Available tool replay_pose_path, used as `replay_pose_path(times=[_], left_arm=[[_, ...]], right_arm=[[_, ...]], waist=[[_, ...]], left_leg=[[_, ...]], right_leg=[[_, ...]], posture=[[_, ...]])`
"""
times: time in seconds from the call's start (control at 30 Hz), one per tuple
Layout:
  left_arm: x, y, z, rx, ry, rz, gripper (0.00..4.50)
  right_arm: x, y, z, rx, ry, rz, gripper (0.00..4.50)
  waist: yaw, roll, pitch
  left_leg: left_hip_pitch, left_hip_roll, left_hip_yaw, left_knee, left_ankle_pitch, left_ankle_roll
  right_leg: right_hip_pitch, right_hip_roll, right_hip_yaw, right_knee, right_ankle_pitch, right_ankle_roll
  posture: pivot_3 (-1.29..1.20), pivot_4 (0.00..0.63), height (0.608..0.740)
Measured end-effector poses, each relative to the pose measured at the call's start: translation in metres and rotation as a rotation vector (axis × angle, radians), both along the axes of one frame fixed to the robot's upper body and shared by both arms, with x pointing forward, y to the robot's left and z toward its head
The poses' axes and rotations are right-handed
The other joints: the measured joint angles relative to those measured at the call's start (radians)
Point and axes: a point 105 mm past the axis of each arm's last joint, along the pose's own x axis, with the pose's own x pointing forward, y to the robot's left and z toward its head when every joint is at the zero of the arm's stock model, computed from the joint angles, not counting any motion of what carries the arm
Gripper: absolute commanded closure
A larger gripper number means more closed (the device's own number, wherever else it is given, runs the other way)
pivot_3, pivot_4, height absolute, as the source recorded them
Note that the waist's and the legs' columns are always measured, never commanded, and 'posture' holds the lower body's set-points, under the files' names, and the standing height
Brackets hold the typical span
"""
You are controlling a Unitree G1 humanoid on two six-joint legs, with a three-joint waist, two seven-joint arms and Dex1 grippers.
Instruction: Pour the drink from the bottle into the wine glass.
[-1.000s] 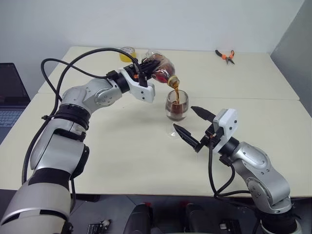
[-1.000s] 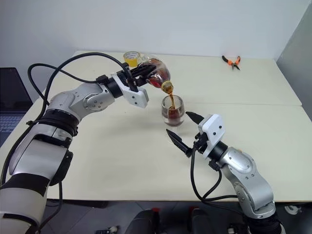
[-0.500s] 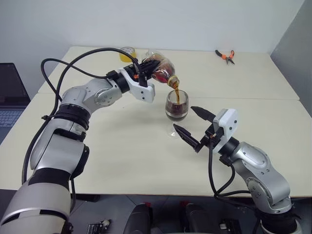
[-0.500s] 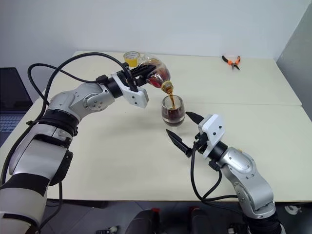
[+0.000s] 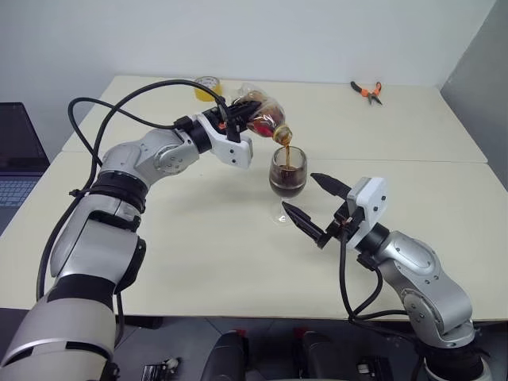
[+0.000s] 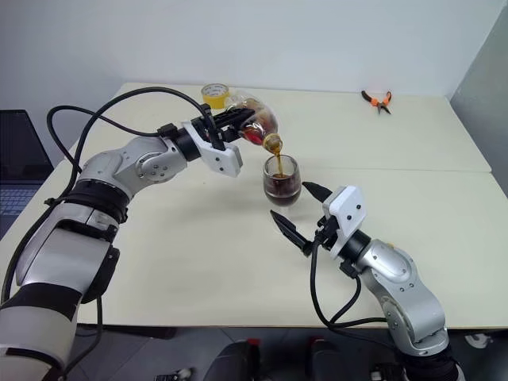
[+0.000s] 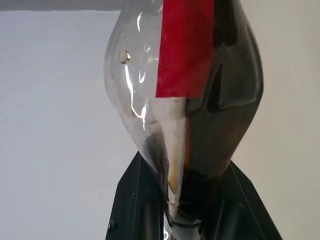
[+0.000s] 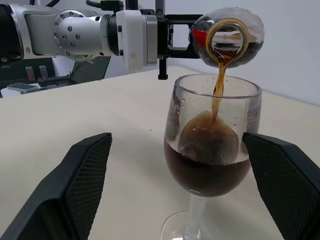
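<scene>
Clear plastic bottle [image 5: 260, 116] with red label, uncapped, tipped mouth-down above wine glass [image 5: 286, 176]. Thin stream of dark brown drink [image 8: 218, 85] falls into bowl. Clear stemmed glass stands upright on tabletop [image 5: 198, 246], about half full.

One small clear plastic bottle [image 5: 260, 112] with a red neck label. One clear stemmed wine glass [image 5: 286, 176], partly full of one dark brown drink [image 8: 207, 172]. One yellow tape roll [image 6: 214, 95] at the far edge of the pale worktop [image 5: 198, 246]. One pair of orange-handled pliers [image 5: 367, 90]. One dark laptop [image 5: 14, 159] beside the worktop. Two robot grippers: one left gripper [image 5: 230, 119], one right gripper [image 5: 316, 208], each with two black fingers [image 8: 75, 185].
</scene>
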Motion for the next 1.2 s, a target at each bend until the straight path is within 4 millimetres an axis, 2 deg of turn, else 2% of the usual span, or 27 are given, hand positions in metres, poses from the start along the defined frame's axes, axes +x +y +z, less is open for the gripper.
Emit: replay_pose_path(times=[0.27,0.57,0.73,0.87,1.0,1.1,1.2], left_arm=[[-0.006,-0.005,-0.017,-0.056,0.089,-0.031,3.98],[-0.007,-0.002,-0.008,-0.186,0.15,-0.016,3.99],[0.002,0.009,-0.007,-0.435,0.284,0.044,3.99],[0.011,0.03,-0.01,-0.688,0.416,0.115,3.99],[0.015,0.048,-0.032,-0.893,0.548,0.198,3.99],[0.016,0.066,-0.064,-1.042,0.653,0.302,3.99],[0.015,0.08,-0.085,-1.172,0.723,0.389,3.99]], right_arm=[[0.0,0.001,0.001,0.004,-0.003,0.003,0.0],[-0.002,0.003,0.006,0.008,-0.031,0.025,0.0],[-0.002,0.004,0.013,-0.007,-0.064,0.041,0.0],[-0.005,0.002,0.028,-0.014,-0.116,0.051,0.0],[-0.01,0.003,0.046,0.004,-0.141,0.073,0.0],[-0.016,0.007,0.046,-0.027,-0.113,0.113,0.0],[-0.019,0.008,0.041,-0.07,-0.081,0.131,0.0]], waist=[[0.0,0.0,0.0],[-0.001,0.0,0.0],[-0.003,0.0,0.0],[-0.005,0.0,0.0],[-0.005,0.0,0.0],[-0.005,0.0,-0.001],[-0.004,0.0,-0.001]], left_leg=[[-0.001,0.0,-0.001,0.002,0.0,0.0],[-0.001,0.0,-0.001,0.005,0.0,0.0],[-0.002,0.0,-0.002,0.008,0.0,0.0],[-0.002,0.001,-0.002,0.008,0.0,0.0],[-0.002,0.001,-0.003,0.009,0.0,0.0],[-0.002,0.001,-0.003,0.009,-0.001,0.002],[-0.003,0.0,-0.003,0.009,-0.002,0.003]], right_leg=[[0.0,0.0,0.001,0.001,0.0,0.0],[0.0,0.0,0.001,0.002,0.0,0.0],[0.0,0.0,0.001,0.005,0.0,0.0],[0.0,0.0,0.0,0.005,0.0,0.0],[0.0,0.0,0.0,0.006,0.0,0.0],[0.0,0.0,0.0,0.006,0.0,0.0],[0.0,0.0,0.0,0.006,0.0,0.0]], posture=[[0.0,0.15,0.74],[0.0,0.15,0.74],[0.0,0.15,0.74],[0.0,0.15,0.74],[0.0,0.15,0.74],[0.0,0.15,0.74],[0.0,0.15,0.74]])
